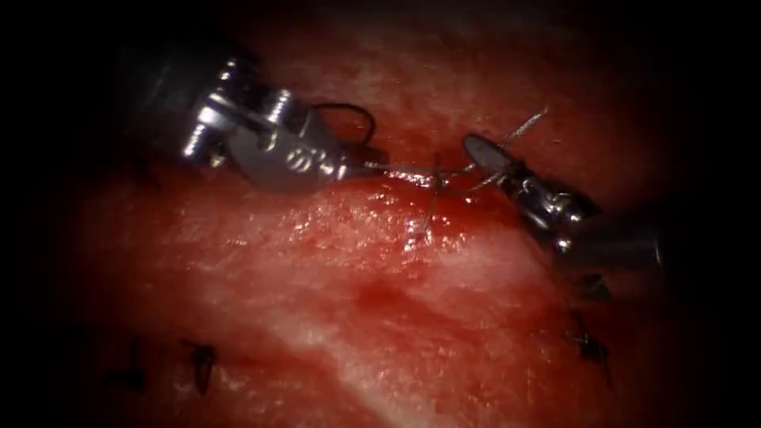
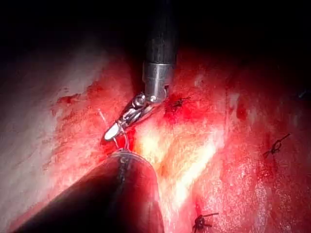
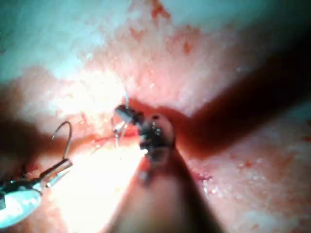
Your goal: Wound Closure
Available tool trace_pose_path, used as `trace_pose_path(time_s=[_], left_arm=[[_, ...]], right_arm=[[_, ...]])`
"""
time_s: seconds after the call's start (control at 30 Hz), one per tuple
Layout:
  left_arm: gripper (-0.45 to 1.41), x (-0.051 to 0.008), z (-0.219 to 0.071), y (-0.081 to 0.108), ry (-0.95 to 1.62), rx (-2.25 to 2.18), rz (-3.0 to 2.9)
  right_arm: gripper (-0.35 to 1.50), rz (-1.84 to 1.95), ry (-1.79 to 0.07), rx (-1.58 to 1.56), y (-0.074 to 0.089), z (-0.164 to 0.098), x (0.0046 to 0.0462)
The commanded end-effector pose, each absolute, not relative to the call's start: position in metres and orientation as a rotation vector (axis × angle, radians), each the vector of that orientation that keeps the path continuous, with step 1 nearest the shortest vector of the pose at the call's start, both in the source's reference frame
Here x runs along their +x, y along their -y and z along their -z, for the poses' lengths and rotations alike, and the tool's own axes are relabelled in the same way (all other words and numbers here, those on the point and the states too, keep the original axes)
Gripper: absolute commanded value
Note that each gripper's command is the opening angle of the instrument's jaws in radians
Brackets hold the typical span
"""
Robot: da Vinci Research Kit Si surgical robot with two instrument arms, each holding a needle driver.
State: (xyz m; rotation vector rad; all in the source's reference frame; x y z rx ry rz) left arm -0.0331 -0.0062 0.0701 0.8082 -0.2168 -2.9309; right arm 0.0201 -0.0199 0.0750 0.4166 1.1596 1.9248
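Needle (image 1: 353, 119) curves clear above the tissue (image 1: 333, 301), clenched near one end in the left claw (image 1: 349, 165), just left of the cut (image 1: 424, 210). Thread (image 1: 412, 173) runs taut from there across the cut to the right claw (image 1: 485, 150), which is clenched on it. Red fluid (image 1: 444, 218) pools around the cut. Finished stitches (image 1: 202, 361) sit well apart.

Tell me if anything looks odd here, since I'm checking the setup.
Nothing stands out. The left hand holds the needle, which arcs clear above the tissue. The right hand grips the thread at the cut.
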Motion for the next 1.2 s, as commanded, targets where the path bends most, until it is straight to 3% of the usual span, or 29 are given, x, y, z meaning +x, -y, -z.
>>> trace_pose_path(time_s=[0.03, 0.77, 1.2], left_arm=[[-0.45, -0.0336, -0.071, 0.007, 0.215, 0.808, 2.931], [-0.45, -0.0324, -0.078, -0.005, 0.126, 0.711, 3.016], [-0.45, -0.0314, -0.085, -0.012, 0.104, 0.706, 3.103]], right_arm=[[-0.35, -1.885, -1.143, 0.31, 0.021, -0.074, 0.0206], [-0.35, -1.403, -1.179, 0.156, 0.021, -0.071, 0.0229], [-0.35, -0.822, -1.149, 0.1, 0.025, -0.073, 0.0253]])
